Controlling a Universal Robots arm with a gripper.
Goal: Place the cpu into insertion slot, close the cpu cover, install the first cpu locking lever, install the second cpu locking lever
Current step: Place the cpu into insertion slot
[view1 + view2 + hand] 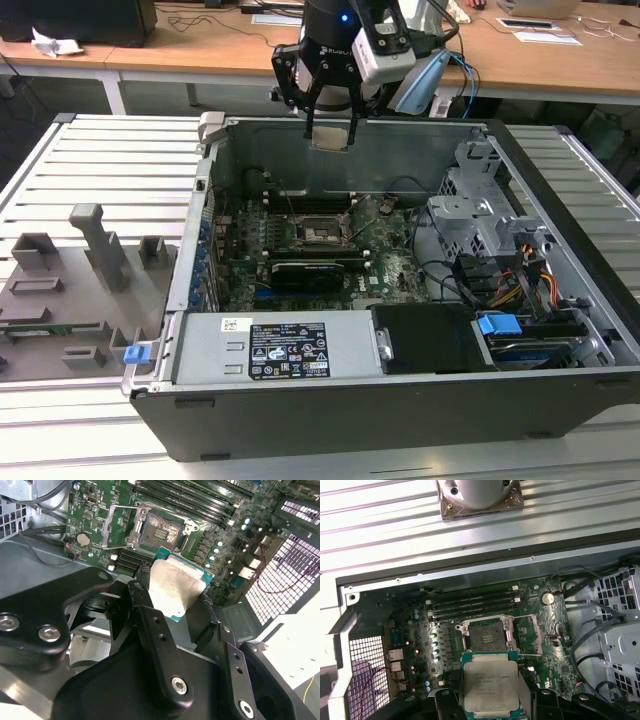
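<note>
My gripper (330, 135) hangs above the motherboard in the open computer case (190, 250), shut on the cpu (331, 137). The cpu (490, 685) is a flat square chip with a dull silver top and a green edge, pinched between the black fingers (142, 600) in both wrist views. Below it on the green motherboard lies the insertion slot (487, 632), open and bare, also seen as the insertion slot (161, 530). The cpu cover (529, 634), a thin metal frame, is swung open beside the slot; the cpu cover (117, 525) stands raised off the socket.
A long black card (315, 270) lies in front of the socket, with memory slots (470, 605) behind it. A power supply (280, 350), a drive cage (480, 215) and coloured cables (525, 280) crowd the case's front and right. A grey fixture tray (70, 290) sits outside.
</note>
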